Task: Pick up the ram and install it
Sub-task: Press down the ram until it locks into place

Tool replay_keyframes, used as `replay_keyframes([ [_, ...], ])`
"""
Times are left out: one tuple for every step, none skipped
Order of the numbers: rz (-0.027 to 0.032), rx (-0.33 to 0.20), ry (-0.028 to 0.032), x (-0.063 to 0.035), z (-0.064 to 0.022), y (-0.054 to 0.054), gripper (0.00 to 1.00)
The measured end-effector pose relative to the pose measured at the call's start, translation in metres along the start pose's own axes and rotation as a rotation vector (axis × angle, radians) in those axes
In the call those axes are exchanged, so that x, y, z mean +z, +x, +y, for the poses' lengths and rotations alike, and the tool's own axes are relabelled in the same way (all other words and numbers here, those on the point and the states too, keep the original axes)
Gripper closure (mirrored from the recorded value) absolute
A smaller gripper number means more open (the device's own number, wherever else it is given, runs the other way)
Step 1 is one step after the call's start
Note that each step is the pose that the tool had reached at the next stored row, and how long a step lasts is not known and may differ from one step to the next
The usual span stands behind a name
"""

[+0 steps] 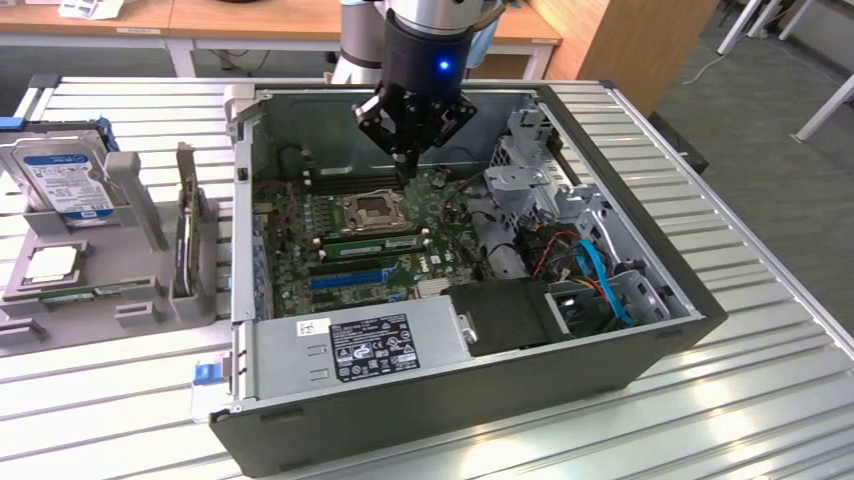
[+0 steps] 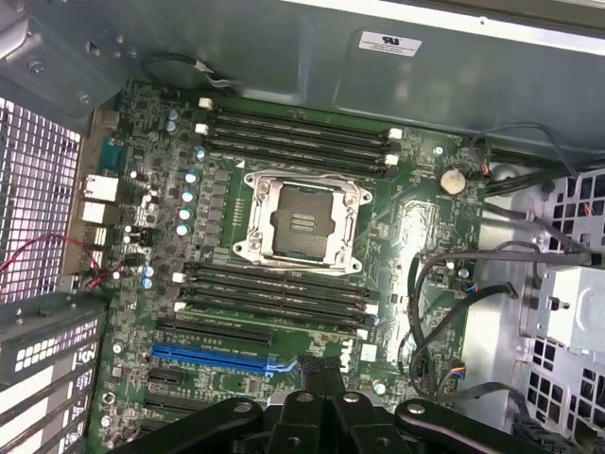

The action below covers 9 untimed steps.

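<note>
The arm comes straight down from the top of the exterior view, wrist vertical, a blue light glowing on its dark housing. Its end effector (image 1: 407, 150) points downward (black fingers drawn together at the tips, nothing between them). In the wrist view the fingers (image 2: 317, 378) meet in a closed pair.

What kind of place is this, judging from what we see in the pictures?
Probably a lab or workshop for computer assembly: an open computer case lies on a slatted metal table, a hard drive stands in a grey parts holder, and wooden desks stand behind.
</note>
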<state>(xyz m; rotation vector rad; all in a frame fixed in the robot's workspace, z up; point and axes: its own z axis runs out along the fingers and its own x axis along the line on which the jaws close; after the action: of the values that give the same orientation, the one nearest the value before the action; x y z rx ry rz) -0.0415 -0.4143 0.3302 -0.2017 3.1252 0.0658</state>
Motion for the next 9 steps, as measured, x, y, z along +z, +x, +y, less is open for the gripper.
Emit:
replay_keyframes([
  [-0.0004,0.0,-0.0004,0.0001,0.0002,0.001,0.9],
  [-0.0007,0.0,-0.0006,0.0001,0.0004,0.003,0.9],
  [-0.0008,0.0,-0.0004,0.0,0.0007,0.006,0.9],
  [-0.001,0.001,-0.0003,0.0,0.0011,0.008,0.9],
  [-0.0011,0.002,-0.0003,0.0,0.0014,0.011,0.9],
  [-0.0013,0.003,-0.0003,0.0,0.0017,0.013,0.9],
  [-0.0012,0.004,-0.0003,0.0,0.0018,0.013,0.9],
  [-0.0013,0.004,-0.0003,0.0,0.0018,0.013,0.9],
  [-0.0012,0.004,-0.0002,-0.0001,0.0017,0.013,0.9],
])
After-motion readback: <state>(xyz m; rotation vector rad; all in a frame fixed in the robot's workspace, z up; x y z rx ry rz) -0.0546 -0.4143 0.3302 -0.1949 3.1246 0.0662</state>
